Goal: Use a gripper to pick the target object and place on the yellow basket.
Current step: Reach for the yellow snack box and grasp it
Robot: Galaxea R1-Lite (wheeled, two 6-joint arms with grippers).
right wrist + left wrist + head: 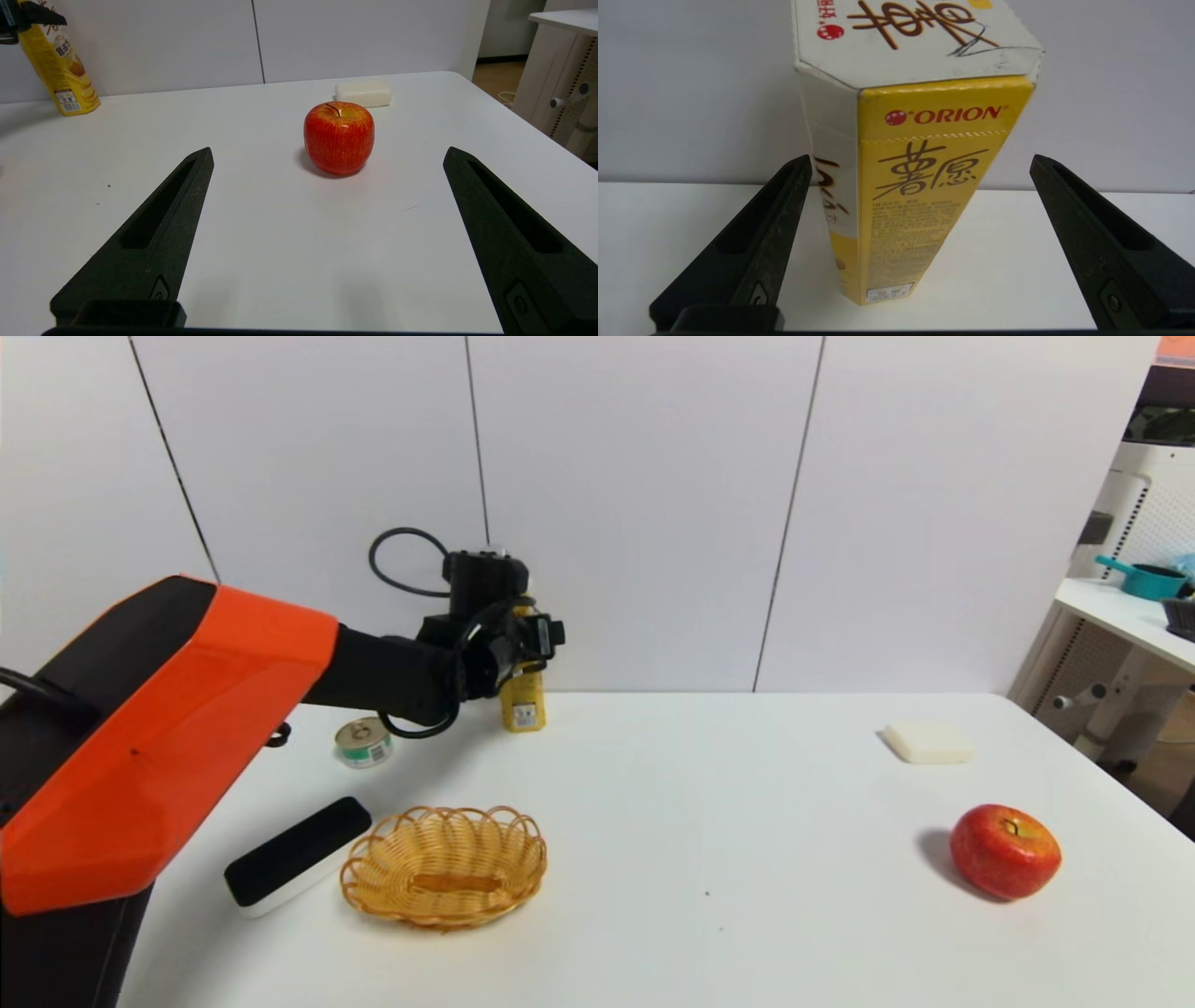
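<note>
- Left claw [920, 158]: spread wide, grasping nothing, fingers either side of the carton's upper part.
- Carton [906, 196]: upright on the worktop [747, 859] between the fingers, near the wall, apparently untouched.
- Yellow basket [444, 865]: empty, well behind the claw, toward the robot.
- Right claw [327, 154]: parked, released, facing an apple [339, 137].
- Risk, judged: tall narrow carton; one finger landing first could tip it.

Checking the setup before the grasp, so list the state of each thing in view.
left gripper: open, fingers either side of the carton, not gripping
carton: upright on the table
yellow basket: empty
tin can: upright
apple: stem up
right gripper: open, holding nothing
</note>
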